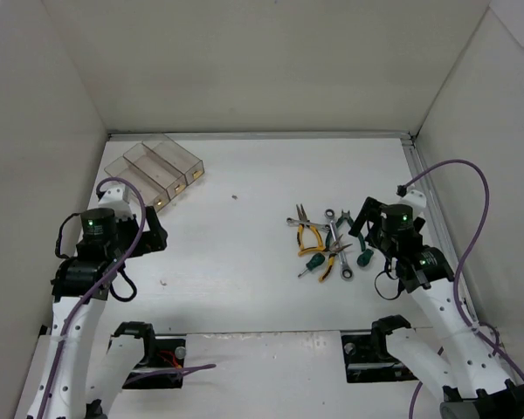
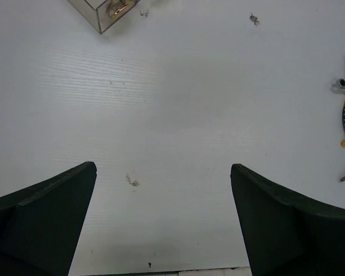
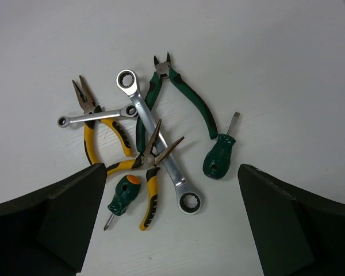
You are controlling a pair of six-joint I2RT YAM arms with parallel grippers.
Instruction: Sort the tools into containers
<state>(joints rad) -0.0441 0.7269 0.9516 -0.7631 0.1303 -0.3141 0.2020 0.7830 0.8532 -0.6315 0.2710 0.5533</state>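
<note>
- The first pick is judged to be in hand: no tool can be made out in the containers, which are set at the far left
- The tools are heaped right of centre, well apart from the bins
- The right gripper is held wide open above the heap, with nothing gripped
- The left gripper is likewise spread wide over the bare table, empty
- A descent astride one handle is called for; the stubby screwdriver at the heap's edge is judged easiest, the long wrench being crossed with pliers

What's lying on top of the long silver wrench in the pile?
Yellow-handled pliers lie across the long silver wrench, their open jaws hiding part of its shaft.
</note>
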